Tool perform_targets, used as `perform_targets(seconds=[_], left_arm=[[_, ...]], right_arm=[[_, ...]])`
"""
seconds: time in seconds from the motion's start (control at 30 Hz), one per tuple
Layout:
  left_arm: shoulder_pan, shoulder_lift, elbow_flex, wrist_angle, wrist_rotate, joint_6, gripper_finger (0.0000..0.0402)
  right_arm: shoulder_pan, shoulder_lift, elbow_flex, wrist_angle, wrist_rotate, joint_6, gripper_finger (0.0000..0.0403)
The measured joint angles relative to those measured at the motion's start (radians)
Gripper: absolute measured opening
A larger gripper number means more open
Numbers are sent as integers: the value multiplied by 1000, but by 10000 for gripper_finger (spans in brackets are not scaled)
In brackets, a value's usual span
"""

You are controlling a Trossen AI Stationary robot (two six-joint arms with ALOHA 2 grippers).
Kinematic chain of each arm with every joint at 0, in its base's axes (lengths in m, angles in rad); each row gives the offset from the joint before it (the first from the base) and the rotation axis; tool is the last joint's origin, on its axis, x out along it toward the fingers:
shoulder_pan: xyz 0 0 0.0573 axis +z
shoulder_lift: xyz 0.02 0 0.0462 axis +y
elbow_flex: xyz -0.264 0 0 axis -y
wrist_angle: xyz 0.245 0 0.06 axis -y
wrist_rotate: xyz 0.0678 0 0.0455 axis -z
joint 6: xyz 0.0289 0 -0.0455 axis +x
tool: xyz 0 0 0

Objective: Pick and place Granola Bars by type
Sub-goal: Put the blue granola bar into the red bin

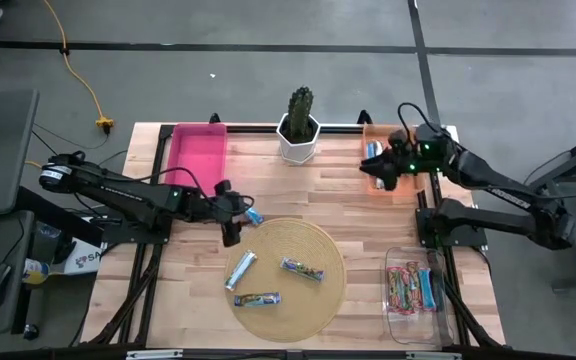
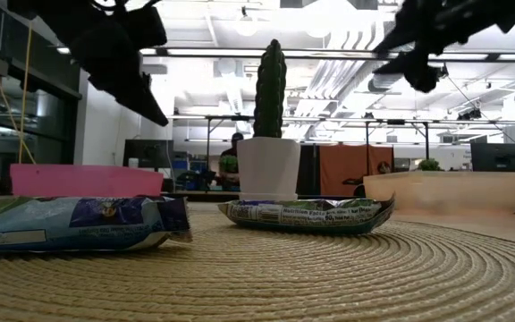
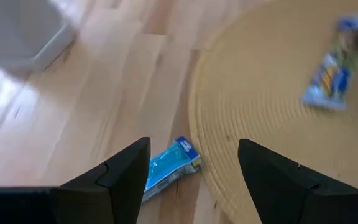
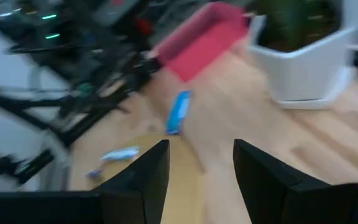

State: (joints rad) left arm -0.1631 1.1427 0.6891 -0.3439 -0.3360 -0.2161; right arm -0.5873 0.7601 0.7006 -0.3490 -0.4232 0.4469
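A blue-wrapped granola bar (image 1: 254,215) (image 3: 169,171) lies flat on the wood just off the far-left rim of the round woven mat (image 1: 288,275). My left gripper (image 1: 232,232) (image 3: 192,149) hovers open right beside it, tilted down. Three more bars lie flat on the mat (image 1: 241,268) (image 1: 301,268) (image 1: 256,299). My right gripper (image 1: 380,178) (image 4: 201,146) is open and empty, raised over the left edge of the orange bin (image 1: 400,188), which holds a bar (image 1: 373,150).
A pink bin (image 1: 198,150) stands at the far left and a white pot with a cactus (image 1: 298,135) at the far middle. A clear bin (image 1: 393,262) with several bars sits at the near right. Bare wood lies between the mat and the far bins.
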Motion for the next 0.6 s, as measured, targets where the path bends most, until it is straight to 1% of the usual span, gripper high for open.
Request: perform_targets(seconds=[0.13,0.2,0.27,0.4,0.53,0.6], left_arm=[[1,0,0,-7,68,193,241],[19,0,0,-22,106,257,241],[58,1,0,-50,160,276,241],[169,16,-1,-122,257,319,241],[270,37,0,-138,352,371,241],[303,51,1,-134,397,419,241]], right_arm=[[83,-53,0,-4,-28,8,161],[125,-70,0,-5,-29,19,161],[166,-82,0,-6,-29,24,161],[247,-89,0,-6,-20,25,161],[319,-88,0,-2,7,9,161],[344,-91,0,2,12,-23,161]])
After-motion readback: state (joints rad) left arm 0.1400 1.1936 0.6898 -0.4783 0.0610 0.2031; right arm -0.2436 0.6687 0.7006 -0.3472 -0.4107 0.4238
